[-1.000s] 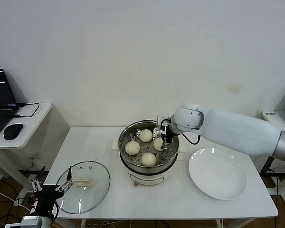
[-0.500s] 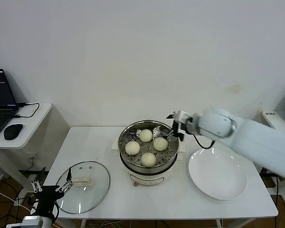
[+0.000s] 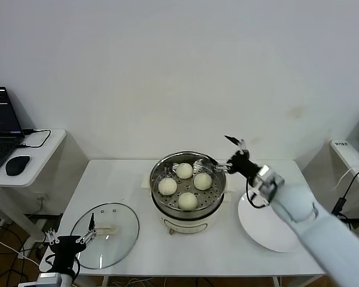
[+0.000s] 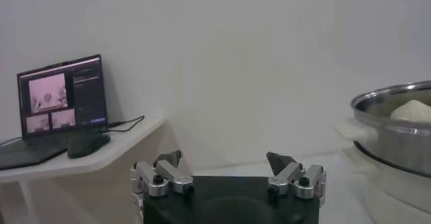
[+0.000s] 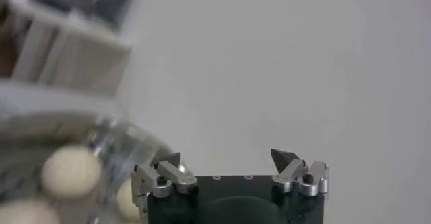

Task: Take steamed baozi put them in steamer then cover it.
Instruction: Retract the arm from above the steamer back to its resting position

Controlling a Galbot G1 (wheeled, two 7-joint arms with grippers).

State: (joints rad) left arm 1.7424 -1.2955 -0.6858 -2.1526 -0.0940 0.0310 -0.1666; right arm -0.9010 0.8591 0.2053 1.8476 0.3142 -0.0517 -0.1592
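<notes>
Meanwhile, cover [image 3: 105, 234] flat on table [image 3: 227, 251], handle lengthwise left-right; right pincer [image 3: 230, 151] released beside steamer [image 3: 188, 191].

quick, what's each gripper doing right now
left gripper: open, holding nothing, beside the cover.
right gripper: open, holding nothing, by the steamer rim.

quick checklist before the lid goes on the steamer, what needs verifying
1. All four steamed baozi sit on the tray inside the steamer: ok.
2. Plate holds no bun that shows; the right arm hides part of it: ok.
3. Right gripper is open, empty and outside the steamer's rim: ok.
4. Cover lies flat on the table with its handle up: ok.
5. Left gripper is open beside the cover's handle, not gripping it: ok.
6. Space above the pot is free for the cover: cannot tell, right gripper hangs close to the rim.
</notes>
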